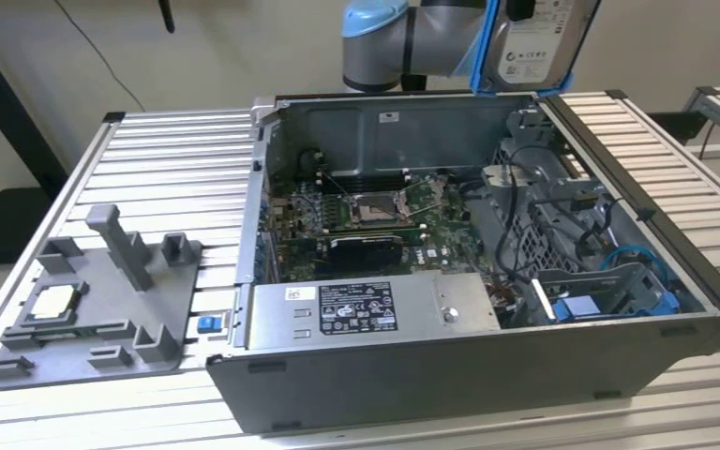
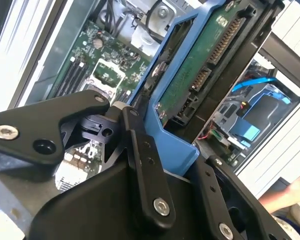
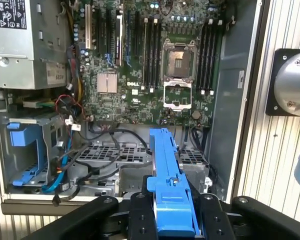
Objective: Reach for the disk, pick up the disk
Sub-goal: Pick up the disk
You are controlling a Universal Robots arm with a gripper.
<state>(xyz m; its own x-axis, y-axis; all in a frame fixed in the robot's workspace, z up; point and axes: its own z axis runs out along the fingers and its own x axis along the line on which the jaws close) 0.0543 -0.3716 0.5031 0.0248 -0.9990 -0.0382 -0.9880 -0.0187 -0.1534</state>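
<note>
The disk [image 1: 538, 42] is already off its seat and up in the air: in the exterior view it hangs on edge above the back corner of the open computer case [image 1: 460, 375], white label facing the camera, blue frame round its edges, with the robot arm [image 1: 392, 37] just behind it. The gripper [image 3: 171, 212] is closed on the disk; in the first wrist view its black fingers [image 3: 140, 215] press on either side of the blue frame, and the disk runs straight out from between them, edge-on, over the drive cage area of the case. In the second wrist view the disk's [image 2: 205, 75] green circuit side and its connectors show, with the blue frame [image 2: 165, 135] pinched at the near end

So the reach looks done and the pick-up is well along. To do this step well, the grip should sit square on the frame's rails and not on the bare circuit side, and the hold looks centred here. The disk sticks out a long way from the fingers, so it should travel slowly and stay on edge, or the plastic frame may flex or slip. It should also stay well apart from the loose black cables [image 3: 105, 145] and the case wall [image 1: 610, 150]. A hand [image 2: 290, 192] shows at the edge of the second wrist view, beyond the case
</note>
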